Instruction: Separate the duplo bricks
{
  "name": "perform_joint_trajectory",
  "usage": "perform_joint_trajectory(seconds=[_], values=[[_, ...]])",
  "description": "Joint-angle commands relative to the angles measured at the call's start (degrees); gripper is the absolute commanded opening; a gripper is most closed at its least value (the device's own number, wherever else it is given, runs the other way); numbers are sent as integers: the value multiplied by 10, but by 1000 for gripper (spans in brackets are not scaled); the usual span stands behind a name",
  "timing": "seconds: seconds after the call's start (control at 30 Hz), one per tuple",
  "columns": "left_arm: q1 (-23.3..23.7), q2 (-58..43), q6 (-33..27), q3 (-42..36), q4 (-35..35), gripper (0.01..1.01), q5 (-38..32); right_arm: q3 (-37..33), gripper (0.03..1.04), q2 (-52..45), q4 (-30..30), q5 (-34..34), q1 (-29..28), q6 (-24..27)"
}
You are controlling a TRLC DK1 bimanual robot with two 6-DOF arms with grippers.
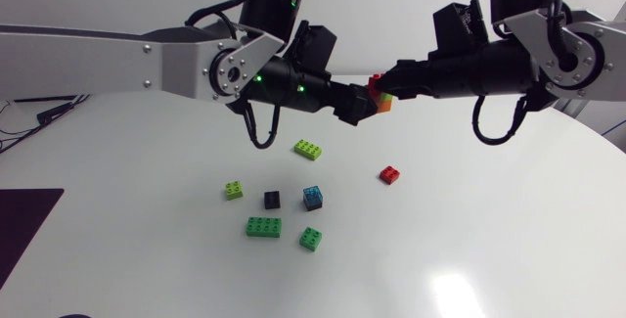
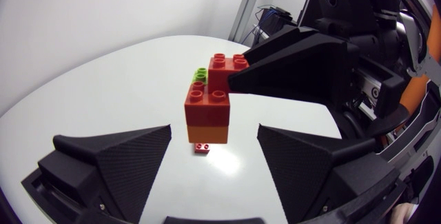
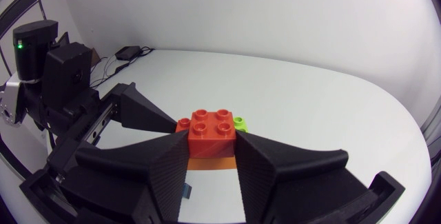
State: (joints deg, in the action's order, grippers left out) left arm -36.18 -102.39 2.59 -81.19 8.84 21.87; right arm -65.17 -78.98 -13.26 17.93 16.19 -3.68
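White tabletop (image 1: 509, 240) holds loose bricks (image 1: 264, 226), best seen overhead, at six o'clock from the raised stack (image 1: 380, 93). Right wrist view shows right gripper (image 3: 212, 143) clamping its top red brick (image 3: 213, 129); left gripper (image 2: 213, 133) gapes, stack at twelve o'clock.

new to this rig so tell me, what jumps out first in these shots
First, the red, orange and lime brick stack held in mid-air above the table's middle, the right gripper shut on it. The left gripper faces it, open, fingers either side of the stack without touching. Below, seven loose bricks lie scattered on the white table.
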Motion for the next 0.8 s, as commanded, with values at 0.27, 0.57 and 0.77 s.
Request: perform_joint_trajectory(seconds=[0.27, 0.57, 0.77], values=[[-22, -17, 20, 23, -38, 782, -25, -10, 303, -5, -2, -3, 5, -19], [-27, -20, 24, 38, -62, 720, -39, -8, 303, 4, -1, -1, 3, -26], [-32, -23, 24, 42, -73, 720, -46, -7, 303, 9, 1, 0, 3, -29]])
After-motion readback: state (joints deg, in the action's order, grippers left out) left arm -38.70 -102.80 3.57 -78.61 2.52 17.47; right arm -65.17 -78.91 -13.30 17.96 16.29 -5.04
